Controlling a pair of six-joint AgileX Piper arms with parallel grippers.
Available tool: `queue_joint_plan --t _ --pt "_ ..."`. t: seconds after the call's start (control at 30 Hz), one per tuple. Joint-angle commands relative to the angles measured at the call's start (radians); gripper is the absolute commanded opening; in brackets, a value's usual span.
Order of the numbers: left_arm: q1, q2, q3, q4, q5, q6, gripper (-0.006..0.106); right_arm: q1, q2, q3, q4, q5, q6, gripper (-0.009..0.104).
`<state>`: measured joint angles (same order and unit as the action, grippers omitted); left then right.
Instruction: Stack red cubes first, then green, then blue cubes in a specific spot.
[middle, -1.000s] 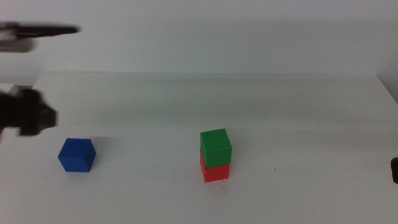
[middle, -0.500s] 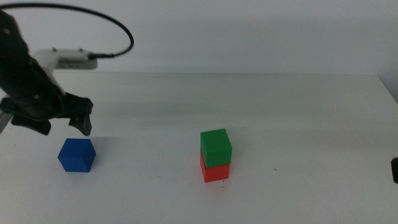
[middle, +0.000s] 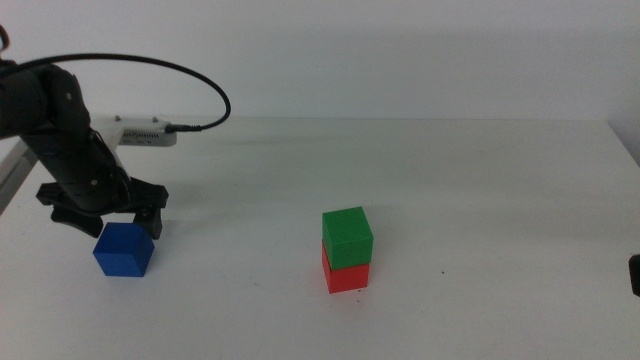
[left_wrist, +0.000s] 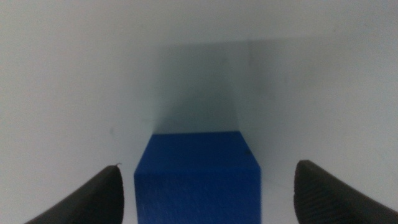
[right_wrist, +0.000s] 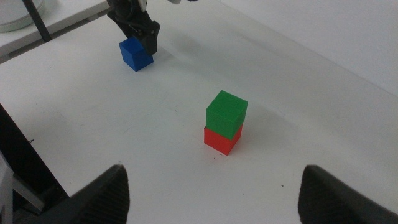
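Observation:
The green cube (middle: 347, 235) sits on the red cube (middle: 348, 275) right of the table's middle, on white tabletop with faint dark specks (middle: 443, 272). The stack also shows in the right wrist view, green (right_wrist: 226, 111) on red (right_wrist: 222, 139). The blue cube (middle: 124, 249) lies alone at the left. My left gripper (middle: 108, 222) is open just above it, one jaw on each side. In the left wrist view the blue cube (left_wrist: 198, 180) lies between the jaws with gaps on both sides. My right gripper (right_wrist: 214, 168) is open and empty, waiting at the right edge (middle: 634, 274).
The left arm's cable (middle: 190, 85) loops above the table's back left. The white table (middle: 480, 170) ends at a rail on the left (middle: 12, 175). In the right wrist view the left gripper (right_wrist: 134, 22) stands over the blue cube (right_wrist: 135, 53).
My left arm has come in from the left and lowered its open gripper over the blue cube. The cubes and the right arm have not moved.

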<state>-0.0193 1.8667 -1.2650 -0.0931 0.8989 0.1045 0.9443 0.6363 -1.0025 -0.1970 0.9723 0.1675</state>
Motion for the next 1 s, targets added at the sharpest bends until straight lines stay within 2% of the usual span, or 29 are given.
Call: queue_joint_plan --t 0.0,0.17,0.27,0.4,0.43,0.5,0.57,0.6,0.67,0.8,0.83,0.9,0.97 --pt "0.003 0.02 -0.006 0.003 -0.025 0.003 0.094 0.002 -0.003 0.005 -0.001 -0.007 -0.008 0.092" --pt "0.01 0.062 -0.004 -0.004 -0.031 0.023 0.086 0.002 -0.003 0.005 -0.001 -0.007 -0.008 0.092" --pt "0.01 0.067 -0.004 -0.005 -0.027 0.023 0.076 0.002 -0.003 0.005 -0.001 -0.007 -0.008 0.092" --pt "0.011 0.067 -0.004 -0.005 0.013 0.006 0.042 0.002 -0.003 0.005 -0.001 -0.007 -0.008 0.092" --pt "0.011 0.067 -0.004 -0.01 0.028 0.003 0.029 0.002 -0.003 0.005 -0.001 -0.007 -0.008 0.092" --pt "0.011 0.056 -0.004 -0.051 0.053 0.003 0.011 0.002 -0.003 0.005 -0.001 -0.007 -0.008 0.092" --pt "-0.001 0.02 -0.004 -0.112 0.079 -0.007 -0.002 0.002 -0.003 0.005 -0.001 -0.007 -0.008 0.092" --pt "-0.024 -0.013 -0.004 -0.118 0.084 -0.022 -0.002 0.002 -0.003 0.005 -0.001 -0.007 -0.008 0.092" --pt "-0.11 -0.093 -0.016 -0.064 0.088 -0.123 -0.002 0.002 -0.003 0.005 -0.001 -0.007 -0.008 0.092" --pt "-0.415 -0.197 -0.146 0.211 0.202 -0.575 -0.002 0.002 -0.003 0.005 -0.001 -0.007 -0.008 0.092" --pt "-0.485 -0.199 -0.196 0.247 0.252 -0.691 -0.002 0.002 -0.003 0.005 -0.001 -0.007 -0.008 0.092" --pt "-0.591 -0.187 -0.274 0.272 0.322 -0.878 -0.002 0.002 -0.003 0.005 -0.001 -0.007 -0.008 0.092" --pt "-0.675 -0.167 -0.324 0.285 0.322 -0.978 -0.002 0.002 -0.003 0.005 -0.001 -0.007 -0.008 0.092"
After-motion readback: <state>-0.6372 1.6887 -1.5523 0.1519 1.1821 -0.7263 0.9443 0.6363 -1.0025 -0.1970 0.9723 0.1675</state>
